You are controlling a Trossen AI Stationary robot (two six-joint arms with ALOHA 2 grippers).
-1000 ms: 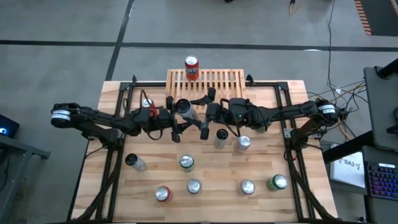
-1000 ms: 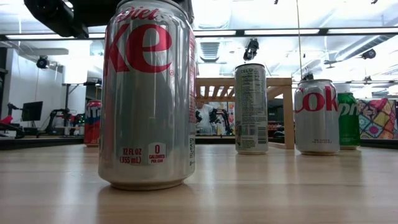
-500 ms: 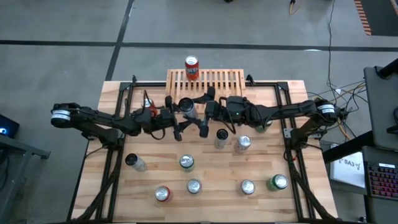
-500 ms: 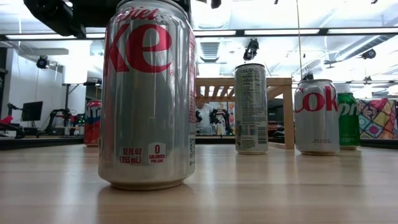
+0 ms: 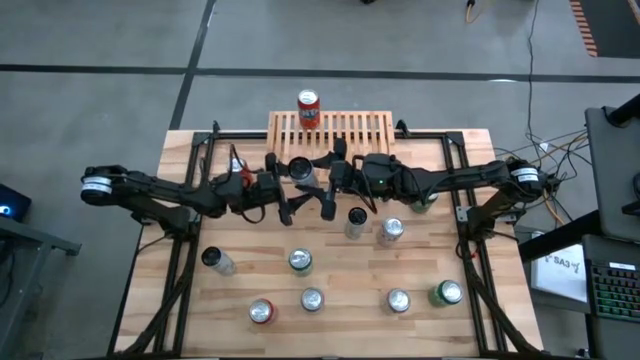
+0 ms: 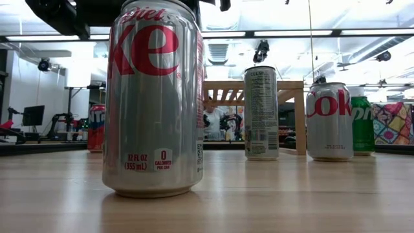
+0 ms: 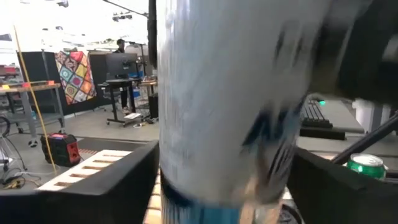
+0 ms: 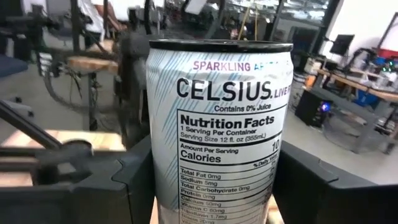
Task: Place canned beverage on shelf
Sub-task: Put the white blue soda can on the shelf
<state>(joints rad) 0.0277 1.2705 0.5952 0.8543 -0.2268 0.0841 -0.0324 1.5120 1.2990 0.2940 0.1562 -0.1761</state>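
A light wooden surface [image 5: 190, 310] stands on a grey floor [image 5: 100, 40]. At its far edge sits a low slatted shelf [image 5: 345, 128], with one red can [image 5: 308, 108] upright on the shelf, left of its centre. Directly on the surface stand several upright cans: a green can [image 5: 446, 293] near the right, a dark can [image 5: 213, 259] toward the left, and silver ones between.

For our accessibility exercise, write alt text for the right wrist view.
A tall white Celsius can fills the view, nutrition label facing the camera, standing between the right claw's two dark fingers. Behind it lies a blurred workshop with desks and equipment.
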